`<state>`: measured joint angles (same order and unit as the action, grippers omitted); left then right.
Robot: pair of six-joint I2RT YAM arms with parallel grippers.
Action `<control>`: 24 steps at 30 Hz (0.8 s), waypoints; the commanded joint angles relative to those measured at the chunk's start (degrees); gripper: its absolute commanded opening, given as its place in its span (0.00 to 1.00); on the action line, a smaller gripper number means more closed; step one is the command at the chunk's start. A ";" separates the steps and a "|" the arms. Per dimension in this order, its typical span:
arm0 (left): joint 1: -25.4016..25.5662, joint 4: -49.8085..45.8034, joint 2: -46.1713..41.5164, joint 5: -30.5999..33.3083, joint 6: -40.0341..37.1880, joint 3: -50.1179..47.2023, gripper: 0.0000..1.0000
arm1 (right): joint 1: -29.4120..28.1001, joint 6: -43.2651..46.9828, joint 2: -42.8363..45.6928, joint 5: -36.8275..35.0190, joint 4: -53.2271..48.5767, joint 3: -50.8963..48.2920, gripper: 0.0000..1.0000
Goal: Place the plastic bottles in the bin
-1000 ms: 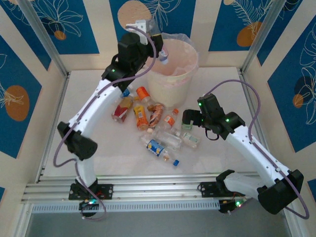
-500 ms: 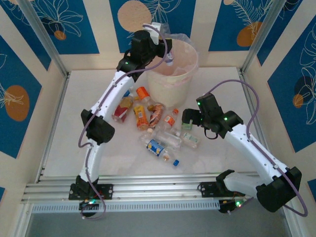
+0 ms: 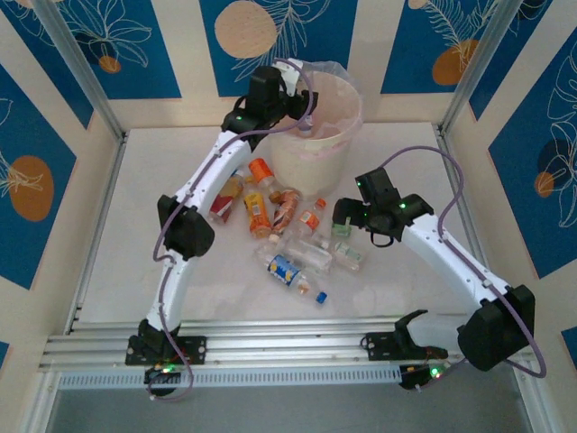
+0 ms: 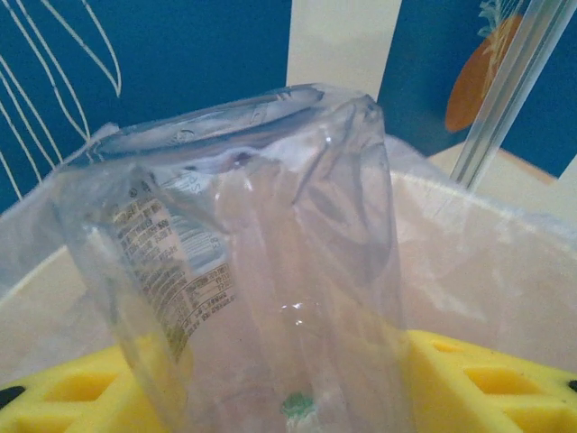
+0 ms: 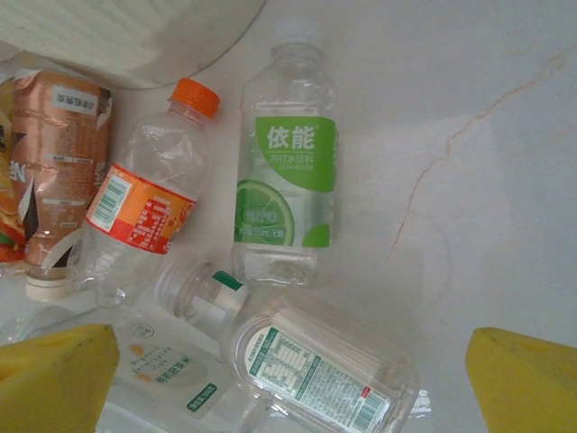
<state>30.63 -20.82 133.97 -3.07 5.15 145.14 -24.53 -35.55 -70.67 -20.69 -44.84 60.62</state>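
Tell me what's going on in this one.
The left gripper has a clear bottle between its jaws, right over the bin; whether it is gripping or letting go is unclear. The right gripper hangs open and holds nothing, above the bottles lying on the table in front of the bin. Many are not yet in the bin.

arms (image 3: 200, 185): white links, black joints | cables (image 3: 424, 152): purple | end effector pads (image 5: 54, 372): yellow
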 commanded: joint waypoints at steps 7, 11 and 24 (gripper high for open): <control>-1.37 -0.98 1.88 -1.06 -1.46 2.07 0.69 | 5.01 -0.55 -2.74 6.42 1.02 -0.21 0.99; -1.32 -0.75 2.01 -1.10 -1.29 2.02 0.75 | 7.35 -0.84 -4.03 8.04 3.10 -1.19 0.99; -1.36 -1.37 -1.77 -3.04 0.97 2.10 0.94 | 10.26 -0.14 -13.03 12.66 8.34 -0.22 0.90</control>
<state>30.00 -21.96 135.59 -4.08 4.99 145.21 -14.33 -35.94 -81.87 -10.48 -37.56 59.81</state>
